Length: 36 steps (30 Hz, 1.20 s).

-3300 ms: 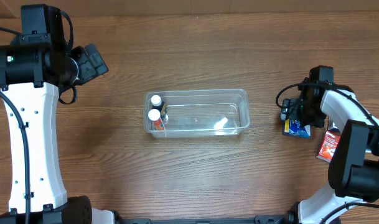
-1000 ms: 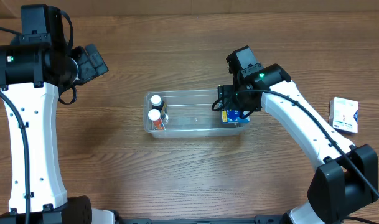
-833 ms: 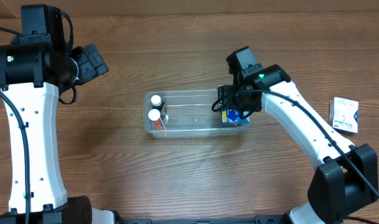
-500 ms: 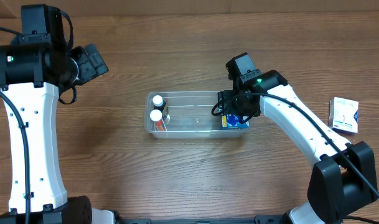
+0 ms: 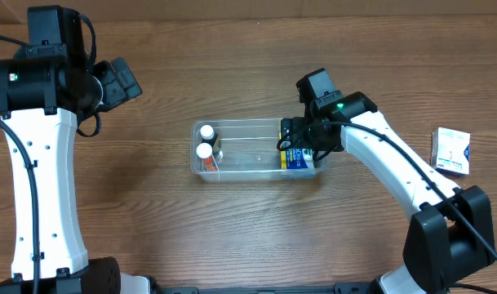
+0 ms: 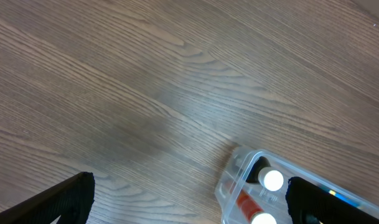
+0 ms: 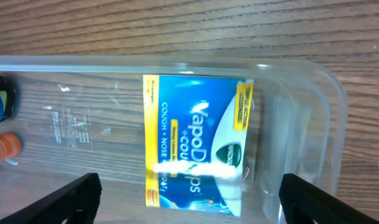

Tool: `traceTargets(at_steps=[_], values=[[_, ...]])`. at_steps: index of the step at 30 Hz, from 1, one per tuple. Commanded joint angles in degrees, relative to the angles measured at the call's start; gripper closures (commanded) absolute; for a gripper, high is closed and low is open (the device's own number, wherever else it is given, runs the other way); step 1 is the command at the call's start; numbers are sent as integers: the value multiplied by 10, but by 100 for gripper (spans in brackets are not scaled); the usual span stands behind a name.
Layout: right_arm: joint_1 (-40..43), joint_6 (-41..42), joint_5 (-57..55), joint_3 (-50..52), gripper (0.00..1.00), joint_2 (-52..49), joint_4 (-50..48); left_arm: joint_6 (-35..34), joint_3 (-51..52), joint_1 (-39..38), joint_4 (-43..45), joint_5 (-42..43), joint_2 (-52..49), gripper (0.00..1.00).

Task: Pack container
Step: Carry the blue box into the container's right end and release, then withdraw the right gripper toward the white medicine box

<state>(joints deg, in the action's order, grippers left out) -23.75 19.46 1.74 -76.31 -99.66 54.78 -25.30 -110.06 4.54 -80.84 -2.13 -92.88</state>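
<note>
The clear plastic container sits mid-table. Two white-capped bottles stand at its left end, also seen in the left wrist view. A blue and yellow VapoDrops box lies flat at its right end, plain in the right wrist view. My right gripper hovers over that box, open and empty, its fingers spread wide. My left gripper is open and empty, up at the far left, away from the container.
A white and blue box lies on the wooden table at the far right. The left arm's white link stands along the left side.
My right gripper carried the blue box from the table's right into the container's right end, then let it go; the box now lies flat. The left arm has not moved.
</note>
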Motion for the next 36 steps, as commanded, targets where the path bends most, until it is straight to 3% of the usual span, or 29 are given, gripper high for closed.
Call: traceTargets(at_steps=[1,9,16,21,29,36], values=[[-2,1,-2,2,6,-3,-3,9,-10,0,0,2,7,0],[-2,1,-14,-13,6,1,-7,9,-10,0,0,2,7,0],[37,1,-125,-163,0,63,51,16,-10,0,-2,2,7,0],[183,-24,-141,-270,0,89,86,16,-10,0,-2,2,7,0],[439,-178,-74,-259,0,42,100,16,-10,0,2,2,7,0],[513,-219,-50,-251,0,-59,120,16,-10,0,4,2,7,0]])
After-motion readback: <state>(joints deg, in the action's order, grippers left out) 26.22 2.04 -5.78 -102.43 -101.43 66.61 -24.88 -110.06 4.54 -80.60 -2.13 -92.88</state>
